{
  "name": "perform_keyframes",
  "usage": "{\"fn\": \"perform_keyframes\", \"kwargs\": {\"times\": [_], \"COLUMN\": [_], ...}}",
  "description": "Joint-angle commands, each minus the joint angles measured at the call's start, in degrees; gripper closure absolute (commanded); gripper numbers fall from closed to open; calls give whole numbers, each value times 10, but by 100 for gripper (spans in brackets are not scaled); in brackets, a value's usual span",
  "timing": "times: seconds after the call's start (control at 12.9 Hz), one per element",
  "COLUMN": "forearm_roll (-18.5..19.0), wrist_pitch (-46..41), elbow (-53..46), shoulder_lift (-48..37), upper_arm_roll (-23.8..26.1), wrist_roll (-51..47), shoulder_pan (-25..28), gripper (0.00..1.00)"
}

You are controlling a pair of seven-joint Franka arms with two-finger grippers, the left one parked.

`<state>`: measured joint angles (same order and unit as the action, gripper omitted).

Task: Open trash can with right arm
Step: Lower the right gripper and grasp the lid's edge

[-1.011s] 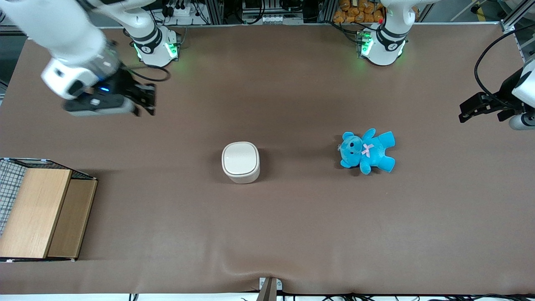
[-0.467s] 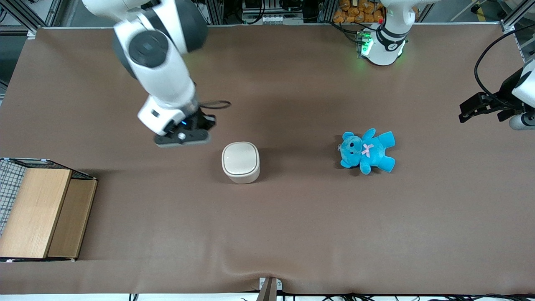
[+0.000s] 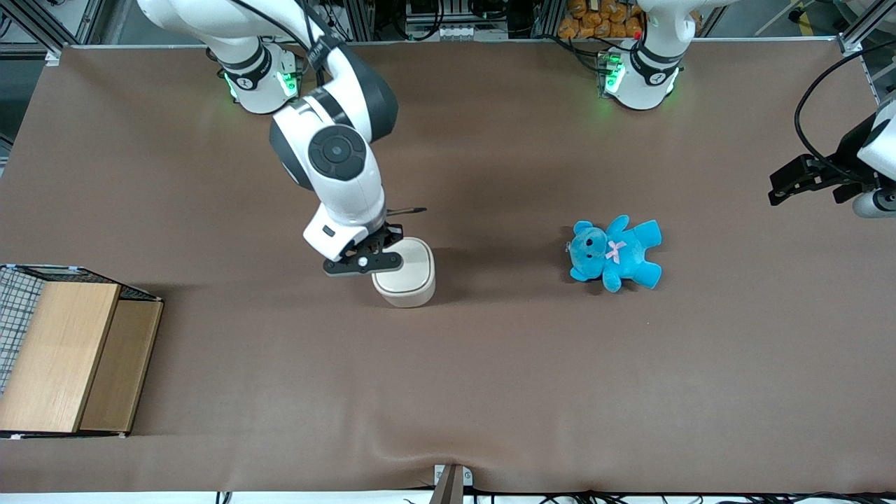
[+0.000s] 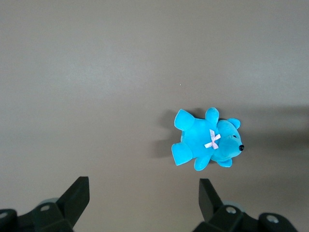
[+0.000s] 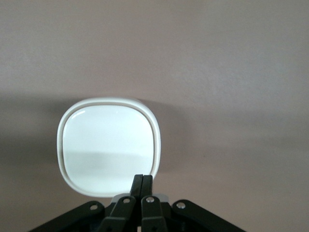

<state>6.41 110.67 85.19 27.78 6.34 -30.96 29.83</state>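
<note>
Trash can (image 3: 409, 274) stands mid-table (image 3: 490, 364), lid (image 5: 108, 145) flat and shut; contents not visible. Right arm (image 3: 336, 161) reaches over it; gripper (image 5: 142, 186), fingers pressed together, hangs above the lid's edge toward the working arm's end. Blue teddy (image 3: 614, 253) lies toward the parked arm's end, well apart. Wooden box (image 3: 70, 357) sits at the working arm's end, nearer the front camera.

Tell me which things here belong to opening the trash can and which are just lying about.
Belongs to the job:
- trash can, lid down
- right arm's gripper, fingers shut, above the lid's edge

Just lying about:
- blue teddy, toward the parked arm's end
- wooden box
</note>
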Motion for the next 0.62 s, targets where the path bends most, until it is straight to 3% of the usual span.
{"fn": "perform_keyframes", "kwargs": {"times": [0.0, 0.54], "forearm_roll": [25, 32], "wrist_pitch": [21, 56], "elbow": [-17, -3], "shoulder_lift": [24, 50], "upper_arm_roll": [-2, -4], "wrist_roll": [-9, -7], "shoulder_pan": [7, 4], "gripper": [100, 100]}}
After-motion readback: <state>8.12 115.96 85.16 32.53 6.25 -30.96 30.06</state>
